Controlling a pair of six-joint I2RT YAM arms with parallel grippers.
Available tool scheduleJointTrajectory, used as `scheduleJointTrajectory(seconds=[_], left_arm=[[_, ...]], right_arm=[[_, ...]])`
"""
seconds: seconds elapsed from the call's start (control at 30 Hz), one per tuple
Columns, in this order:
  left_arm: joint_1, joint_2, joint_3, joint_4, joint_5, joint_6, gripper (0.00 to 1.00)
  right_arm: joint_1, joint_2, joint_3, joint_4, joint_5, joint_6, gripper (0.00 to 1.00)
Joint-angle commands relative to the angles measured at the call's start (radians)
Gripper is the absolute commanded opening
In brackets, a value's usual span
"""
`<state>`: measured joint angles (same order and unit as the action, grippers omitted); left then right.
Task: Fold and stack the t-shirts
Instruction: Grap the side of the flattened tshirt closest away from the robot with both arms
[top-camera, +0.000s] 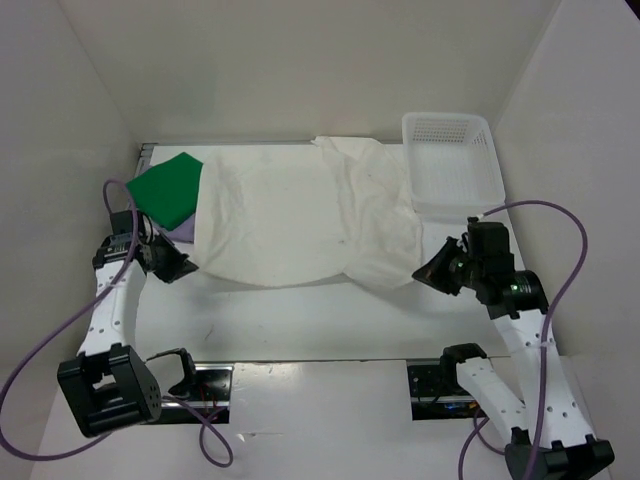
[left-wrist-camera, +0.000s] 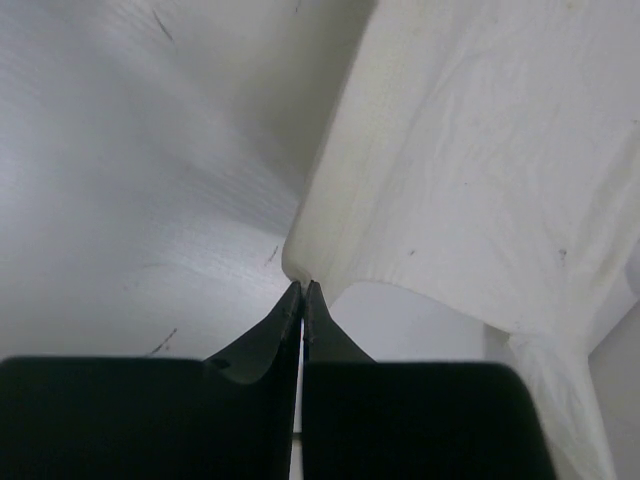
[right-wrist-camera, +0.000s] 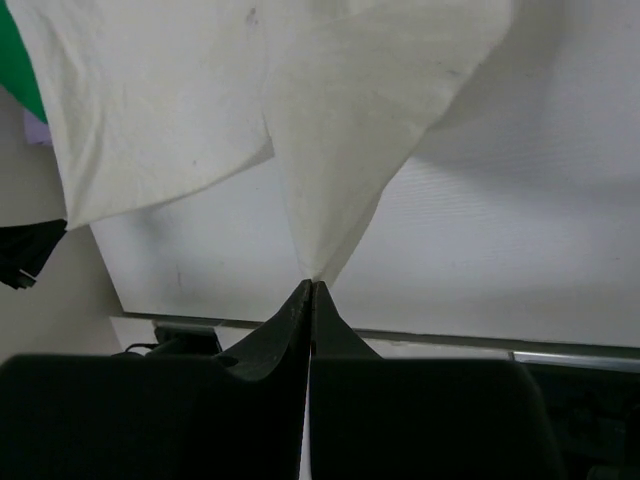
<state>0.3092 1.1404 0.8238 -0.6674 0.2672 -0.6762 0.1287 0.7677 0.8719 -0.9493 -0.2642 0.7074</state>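
Note:
The creamy white t-shirt (top-camera: 290, 220) is spread across the middle of the table, its near edge lifted at both ends. My left gripper (top-camera: 183, 266) is shut on its left corner, with the cloth (left-wrist-camera: 480, 170) rising from the pinched tips (left-wrist-camera: 303, 286). The right gripper (top-camera: 428, 272) is shut on the right corner, where the fabric (right-wrist-camera: 340, 150) narrows to a point at the tips (right-wrist-camera: 312, 285). A folded green t-shirt (top-camera: 168, 187) lies at the far left on top of a lavender t-shirt (top-camera: 182, 230), of which only a strip shows. The green t-shirt (right-wrist-camera: 20, 70) also shows in the right wrist view.
A white mesh basket (top-camera: 450, 160) stands at the far right, touching the white shirt's right side. White walls close in the table on three sides. Purple cables (top-camera: 565, 290) loop beside both arms.

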Motion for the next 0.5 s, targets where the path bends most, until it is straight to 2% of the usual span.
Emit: scheduleJointTrajectory(seconds=[0.0,0.1,0.27,0.47], left_arm=[[0.001,-0.051,0.067,-0.161,0.029,0.044,0.00],[0.001,-0.015,0.115,-0.100,0.047,0.021,0.00],[0.010,0.149,0.205,0.082,0.101,-0.060,0.00],[0.010,0.310,0.291,0.184,0.054,-0.111,0.00]], right_arm=[[0.008,-0.013,0.101,-0.180,0.043,0.012,0.00],[0.008,0.031,0.111,-0.116,0.062,0.012,0.00],[0.008,0.284,0.102,0.254,0.017,0.033,0.00],[-0.012,0.570,0.288,0.378,0.108,-0.039,0.00]])
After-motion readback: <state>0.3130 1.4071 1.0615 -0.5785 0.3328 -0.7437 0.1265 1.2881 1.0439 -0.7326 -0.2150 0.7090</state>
